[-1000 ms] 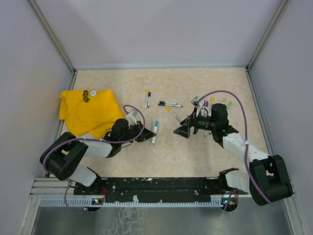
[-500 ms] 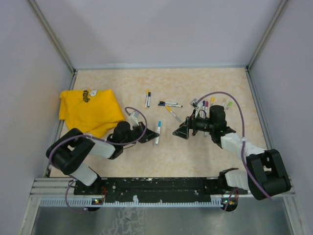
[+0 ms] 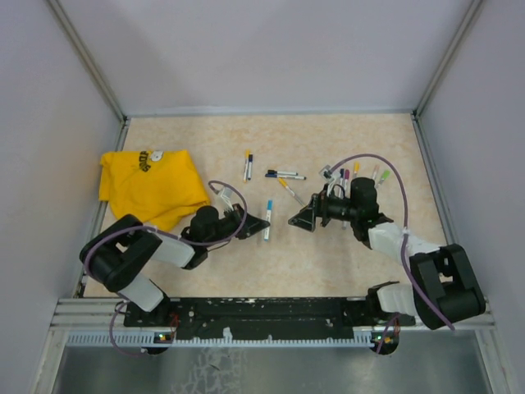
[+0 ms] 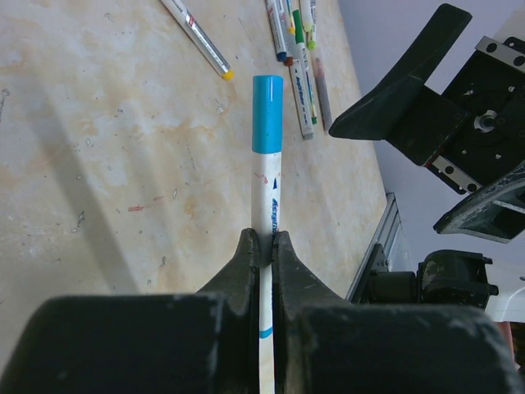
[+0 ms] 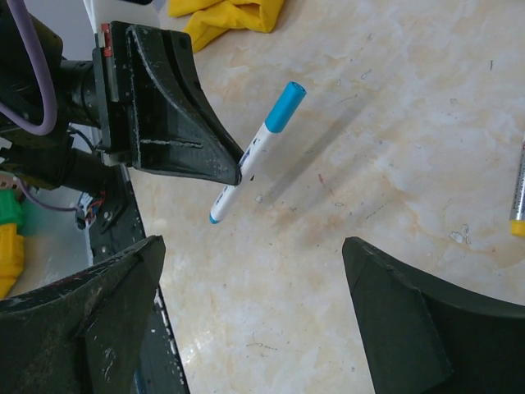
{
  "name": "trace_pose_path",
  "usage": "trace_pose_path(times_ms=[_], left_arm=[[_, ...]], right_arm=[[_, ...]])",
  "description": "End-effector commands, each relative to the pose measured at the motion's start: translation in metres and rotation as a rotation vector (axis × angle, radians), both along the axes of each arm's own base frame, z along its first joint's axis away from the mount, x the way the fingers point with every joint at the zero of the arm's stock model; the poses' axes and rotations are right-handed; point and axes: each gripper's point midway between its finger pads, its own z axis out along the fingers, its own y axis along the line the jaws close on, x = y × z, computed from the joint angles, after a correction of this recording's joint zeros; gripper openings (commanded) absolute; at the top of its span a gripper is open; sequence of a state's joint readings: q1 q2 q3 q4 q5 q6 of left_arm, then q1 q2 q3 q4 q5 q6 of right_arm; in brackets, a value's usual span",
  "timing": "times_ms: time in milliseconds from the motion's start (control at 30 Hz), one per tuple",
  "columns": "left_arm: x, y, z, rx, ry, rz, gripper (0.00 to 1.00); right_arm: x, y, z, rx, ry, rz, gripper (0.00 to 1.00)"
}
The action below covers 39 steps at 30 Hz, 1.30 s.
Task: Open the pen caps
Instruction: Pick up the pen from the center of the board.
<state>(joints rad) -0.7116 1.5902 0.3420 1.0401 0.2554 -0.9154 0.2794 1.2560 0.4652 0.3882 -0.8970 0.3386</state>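
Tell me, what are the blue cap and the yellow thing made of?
The blue cap on the pen looks like smooth plastic: even colour, soft sheen, crisp edges. The yellow thing looks like soft cloth, maybe a shirt: matte, crumpled in folds, with a printed patch.

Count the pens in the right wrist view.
2: the blue-capped pen clamped in the left tool, and a yellow-tipped pen cut off at the right edge. More lie outside this view.
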Motion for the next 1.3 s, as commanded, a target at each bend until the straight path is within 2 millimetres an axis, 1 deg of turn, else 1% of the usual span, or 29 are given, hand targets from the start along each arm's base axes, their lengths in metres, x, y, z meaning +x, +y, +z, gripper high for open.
trace_pose_path(times_ms=[0, 233, 400, 567, 700, 800, 1033, 1200, 1267], left_arm=[[0.002, -0.004, 0.011, -0.046, -0.032, 0.021, 0.00], [0.005, -0.013, 0.016, -0.084, -0.032, 0.031, 0.00], [0.006, -0.024, 0.023, -0.125, -0.040, 0.028, 0.00], [0.011, -0.034, 0.033, -0.159, -0.053, 0.042, 0.00], [0.014, -0.040, 0.039, -0.187, -0.059, 0.057, 0.00], [0.017, -0.043, 0.045, -0.216, -0.068, 0.071, 0.00], [0.017, -0.059, 0.052, -0.233, -0.083, 0.066, 0.00], [0.015, -0.067, 0.052, -0.234, -0.084, 0.057, 0.00], [0.014, -0.069, 0.053, -0.236, -0.084, 0.050, 0.00]], right_arm=[[0.007, 0.005, 0.011, 0.035, -0.042, -0.004, 0.90], [0.006, 0.009, 0.016, 0.072, -0.032, -0.003, 0.87], [0.003, 0.013, 0.016, 0.074, -0.031, 0.012, 0.85], [-0.001, 0.021, 0.006, 0.044, -0.005, 0.026, 0.81], [0.001, 0.025, -0.003, 0.018, 0.030, 0.016, 0.75], [0.003, 0.026, -0.006, 0.011, 0.056, 0.004, 0.69], [0.002, 0.033, -0.006, 0.015, 0.082, 0.013, 0.44], [0.003, 0.035, -0.004, 0.021, 0.088, 0.015, 0.40], [0.003, 0.035, -0.003, 0.024, 0.093, 0.013, 0.35]])
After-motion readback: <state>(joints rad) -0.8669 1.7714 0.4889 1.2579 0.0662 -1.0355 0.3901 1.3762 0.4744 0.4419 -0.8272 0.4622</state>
